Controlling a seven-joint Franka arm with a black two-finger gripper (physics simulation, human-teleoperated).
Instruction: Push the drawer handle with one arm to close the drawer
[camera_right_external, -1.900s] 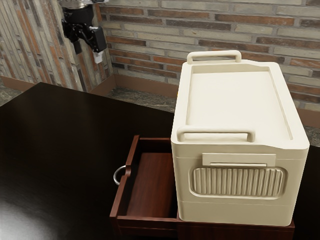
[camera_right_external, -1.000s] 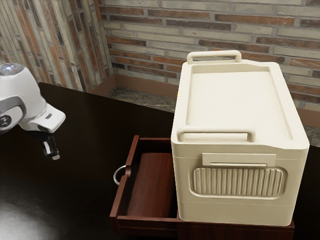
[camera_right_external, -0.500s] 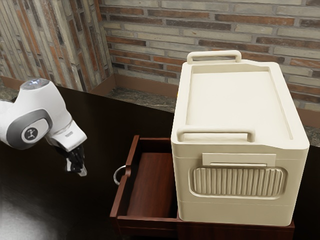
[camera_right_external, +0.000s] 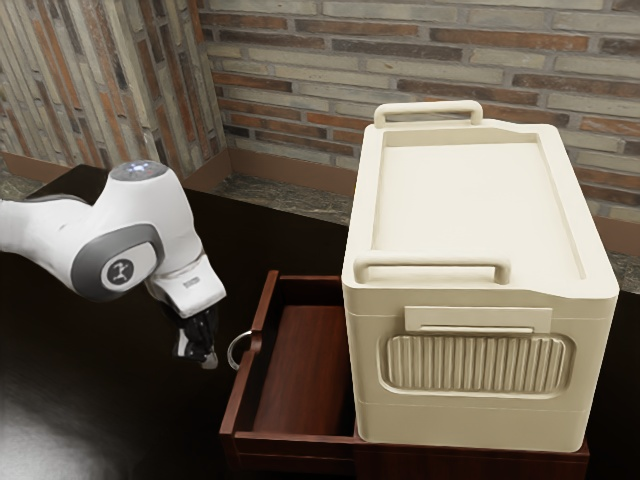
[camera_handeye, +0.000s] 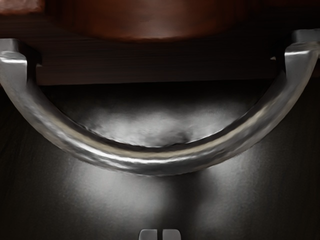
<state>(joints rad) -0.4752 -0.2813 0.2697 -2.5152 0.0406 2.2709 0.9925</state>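
Glossy black table (camera_right_external: 90, 390) under a reddish-brown wooden drawer unit (camera_right_external: 450, 462)

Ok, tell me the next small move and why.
I would probably ease the gripper toward the handle until they touch, lining up the push: the gripper hangs just outside the handle, a gap between them, and the drawer juts out beside the cream box.

1 drawer (camera_right_external: 303, 360) | 1 handle (camera_handeye: 160, 167) | 1 box (camera_right_external: 480, 200) | 2 box rails (camera_right_external: 430, 264) | 1 table (camera_right_external: 90, 390) | 1 arm (camera_right_external: 175, 220) | 1 cabinet (camera_right_external: 470, 463), probably
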